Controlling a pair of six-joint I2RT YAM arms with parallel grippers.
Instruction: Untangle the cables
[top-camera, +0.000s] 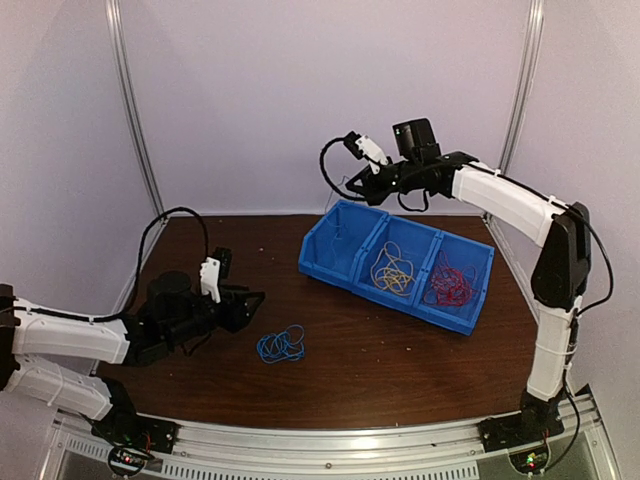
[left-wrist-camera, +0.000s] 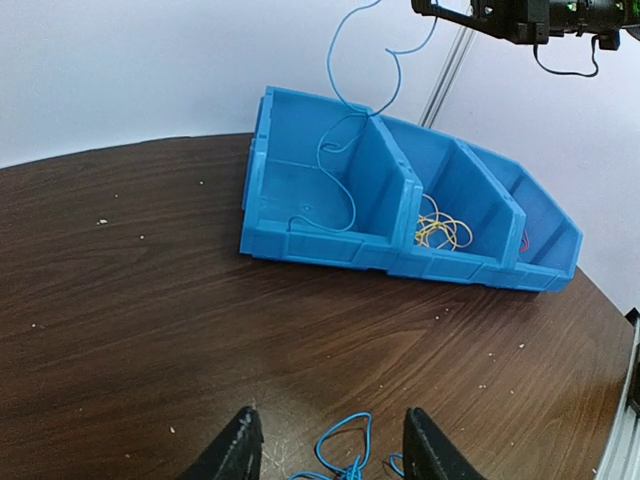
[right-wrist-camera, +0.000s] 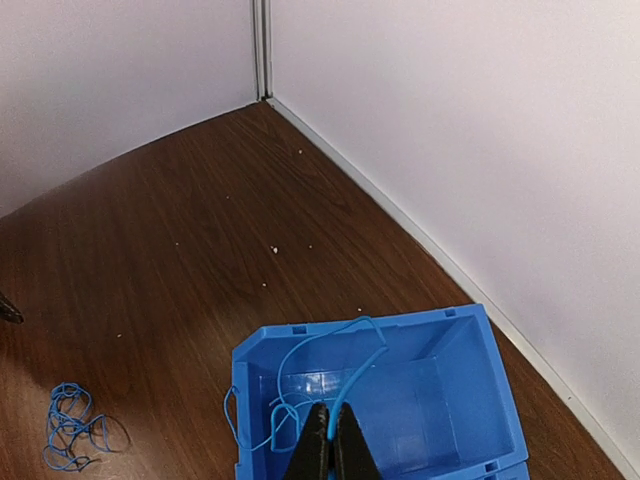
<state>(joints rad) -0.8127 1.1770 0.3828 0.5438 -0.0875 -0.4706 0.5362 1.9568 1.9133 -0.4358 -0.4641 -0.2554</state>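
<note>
My right gripper hangs above the left compartment of the blue bin, shut on a single blue cable. That cable dangles from the right gripper in loops down into the compartment. In the right wrist view the right gripper pinches the strand between its tips. A tangled bunch of blue cables lies on the table. My left gripper sits low just left of the bunch, open. In its own view the left gripper has the bunch between its tips, untouched.
The bin has three compartments: yellow cables fill the middle one and red cables the right one. White enclosure walls stand close behind the bin. The blue bunch is on bare brown wood.
</note>
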